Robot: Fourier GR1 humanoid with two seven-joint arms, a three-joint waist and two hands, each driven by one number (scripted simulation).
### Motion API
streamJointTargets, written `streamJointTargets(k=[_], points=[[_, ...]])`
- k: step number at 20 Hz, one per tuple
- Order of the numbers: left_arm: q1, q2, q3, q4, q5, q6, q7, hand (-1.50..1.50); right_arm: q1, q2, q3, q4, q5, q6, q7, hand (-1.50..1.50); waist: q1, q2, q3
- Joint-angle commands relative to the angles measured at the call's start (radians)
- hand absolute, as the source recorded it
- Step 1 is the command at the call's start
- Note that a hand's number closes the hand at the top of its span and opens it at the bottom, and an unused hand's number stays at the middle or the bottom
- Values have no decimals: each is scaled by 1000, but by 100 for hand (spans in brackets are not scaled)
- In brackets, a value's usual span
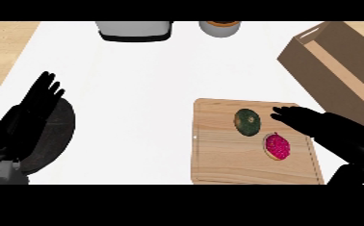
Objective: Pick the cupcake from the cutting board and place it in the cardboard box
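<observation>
right hand (314, 123) hovers over the cutting board (220, 160), fingers straight and spread, holding nothing, likely lining up on the pink-topped cupcake (277, 146) lying there just beside it (a dark green item (247, 122) sits near). cardboard box (307, 60) stands open beyond; left hand (39, 99) rests open, aside.

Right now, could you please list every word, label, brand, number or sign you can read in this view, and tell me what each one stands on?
None: no readable text shows anywhere in the head view.
The cardboard box, the cutting board, the pink-frosted cupcake, the dark green rounded piece, the grey appliance and the round container at the far edge all show plain, unmarked surfaces.
</observation>
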Motion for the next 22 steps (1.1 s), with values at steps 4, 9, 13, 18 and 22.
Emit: streamJointTargets(k=[4, 9, 13, 18, 22], points=[[-60, 30, 76, 56, 29, -71, 30, 0, -10, 99, 71, -11, 157, -27, 31, -150, 2, 1, 0], [-12, -65, 38, 83, -69, -55, -72, 0, 55, 91, 14, -53, 198, 14, -24, -150, -2, 0, 0], [3, -48, 73, 80, -49, -101, -64, 0, -86, 166, 19, 97, 234, 43, -7, -150, 5, 1, 0], [-99, -59, 71, 49, -72, -45, 49, 0, -6, 184, 15, 24, 290, 40, 14, -150, -2, 1, 0], [-50, -85, 72, 18, -81, -54, 43, 0, 15, 209, 53, -22, 356, 61, 41, -150, -2, 0, 0]])
